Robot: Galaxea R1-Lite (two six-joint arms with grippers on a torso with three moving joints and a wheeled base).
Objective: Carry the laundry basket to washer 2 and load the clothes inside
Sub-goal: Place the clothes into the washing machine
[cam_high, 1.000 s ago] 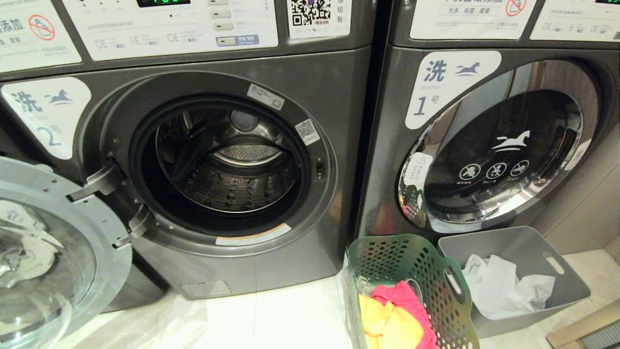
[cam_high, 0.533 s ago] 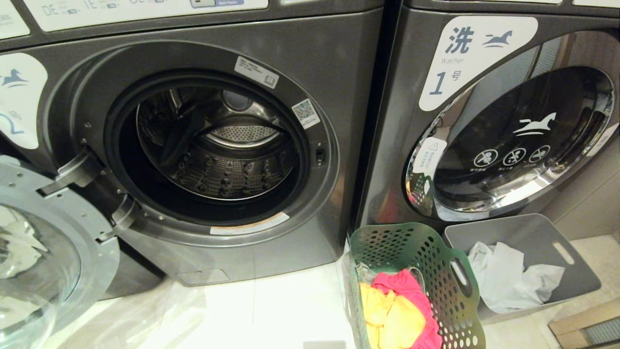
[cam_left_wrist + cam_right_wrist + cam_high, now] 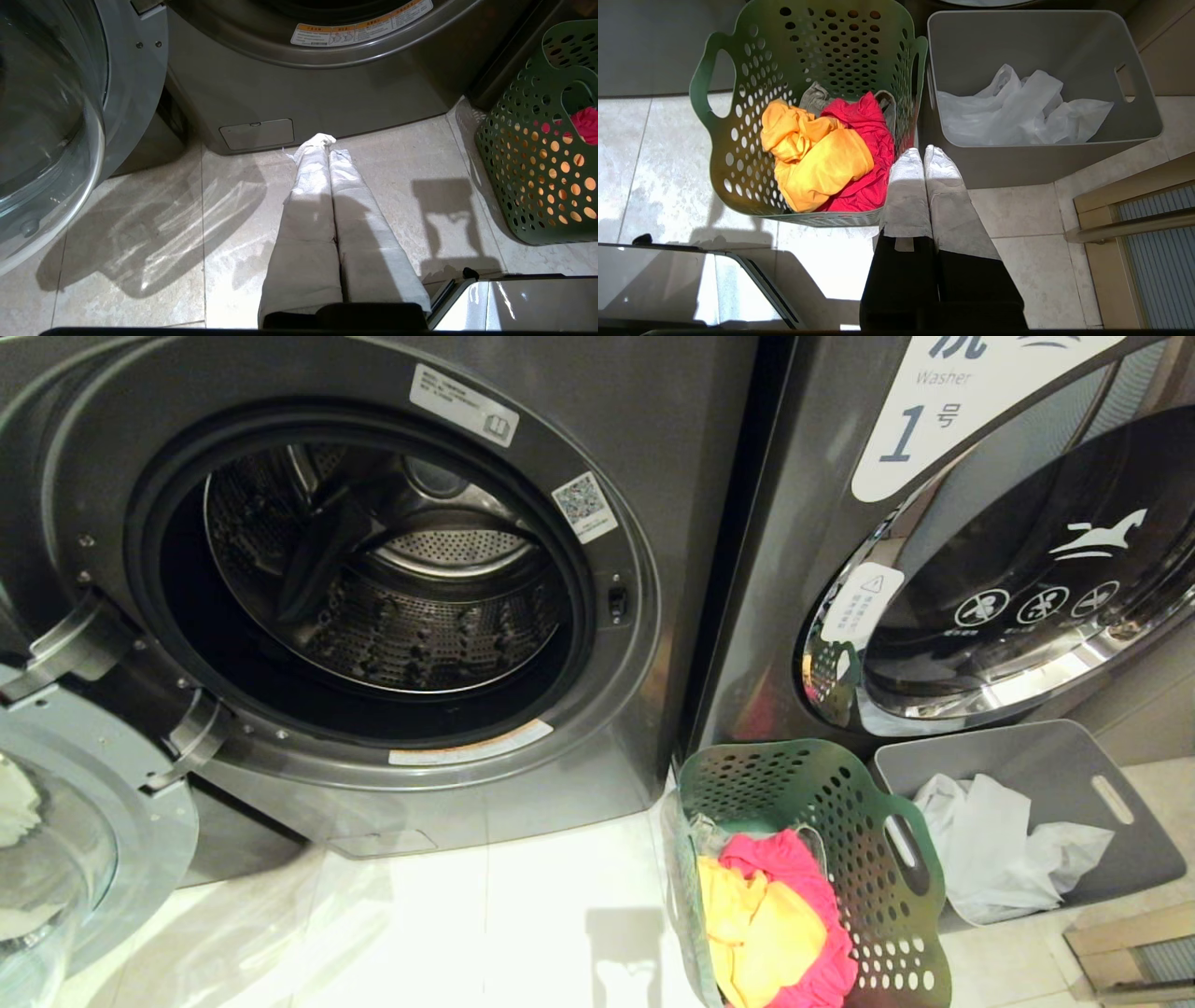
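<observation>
Both arms hang low in front of the robot, neither reaching for anything. The left gripper (image 3: 329,144) points down at the floor tiles (image 3: 140,224) just in front of the open washer (image 3: 653,616), its cloth-wrapped fingers (image 3: 308,186) pressed tight together and holding nothing. The right gripper (image 3: 923,156) hangs over the floor at the near rim of the green laundry basket (image 3: 738,154), beside the gap between it and the grey bin (image 3: 1017,168); its fingers (image 3: 908,191) are likewise squeezed together and empty.

There are two washers side by side. The one to the left of the green laundry basket stands with its door (image 3: 103,821) swung open, and its steel drum (image 3: 401,607) shows a dark shape on its left side that I cannot make out. The other washer, marked 1 (image 3: 934,439), rises just behind the basket with its glossy round door (image 3: 1027,607) closed.

Two containers sit on the floor. The green laundry basket, perforated with two handle slots, stands at the foot of the seam between the machines. In it lie three pieces of clothing: a yellow garment (image 3: 817,163) on top, a red garment (image 3: 864,126) under and behind it, and a bit of grey fabric (image 3: 815,98) at the back. Touching the basket's far side from the open washer is the grey bin, which holds crumpled white plastic bags (image 3: 1017,112).
</observation>
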